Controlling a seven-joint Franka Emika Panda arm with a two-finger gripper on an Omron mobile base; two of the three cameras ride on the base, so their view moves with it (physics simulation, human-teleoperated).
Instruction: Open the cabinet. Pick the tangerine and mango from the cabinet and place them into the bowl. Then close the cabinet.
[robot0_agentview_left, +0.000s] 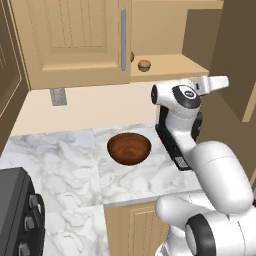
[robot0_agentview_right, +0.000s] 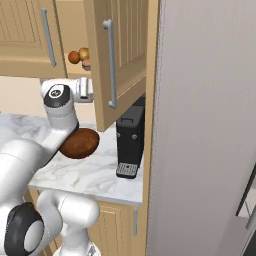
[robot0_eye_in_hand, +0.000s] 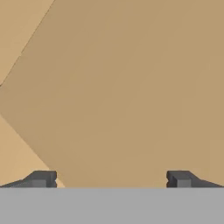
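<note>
Spanning the wall above the worktop: the cabinet (robot0_agentview_left: 75, 40), light tan wood, panelled doors with long silver bar handles. Its left door is shut; its right door (robot0_agentview_right: 120, 55) stands swung out toward the room, leaving the shelf inside exposed.

Tabletop (robot0_agentview_left: 65, 165): white-grey marble, with tan under-counter doors below its front edge.

Robot arm (robot0_agentview_left: 210, 170): white with dark joints, rising at the front of the tabletop, its forearm reaching up and to the right beside the open cabinet.

Black appliance (robot0_agentview_right: 130, 140): tall and boxy, upright on the tabletop under the swung-out door, just behind the arm in the left base view.

Bowl (robot0_agentview_left: 129, 148): round, shallow, dark reddish-brown wood, on the tabletop below the open compartment, near the arm's elbow.

Fruit on the cabinet shelf: an orange tangerine (robot0_agentview_right: 74, 57) with a yellowish mango (robot0_agentview_right: 84, 53) just beside it; a third, brownish round item (robot0_agentview_left: 144, 65) nearby.

Gripper (robot0_eye_in_hand: 110, 179): fingertips spread wide apart, nothing between them, facing a flat tan wooden surface.
</note>
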